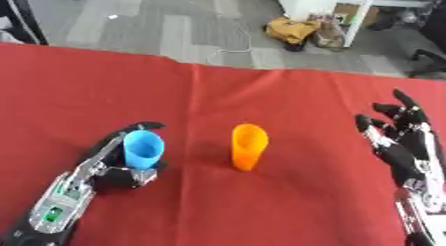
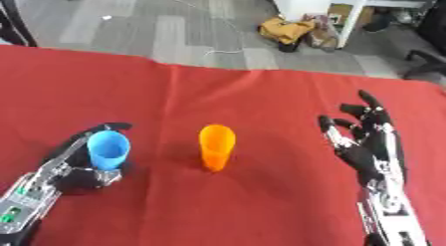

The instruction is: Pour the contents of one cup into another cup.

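Left eye view. Item: my left hand [image 1: 109, 163], fingers curled round blue cup [image 1: 143, 149], cup upright on red desk [image 1: 261, 90], left side. Item: orange cup [image 1: 248, 146], upright, centre, apart from blue one.

Right eye view. Item: my right hand [image 2: 366, 143], fingers partly bent, holding nothing, right of orange cup. Handling note, my judgement: lift blue cup level, bring lip above orange rim, tilt slowly; contents not visible.
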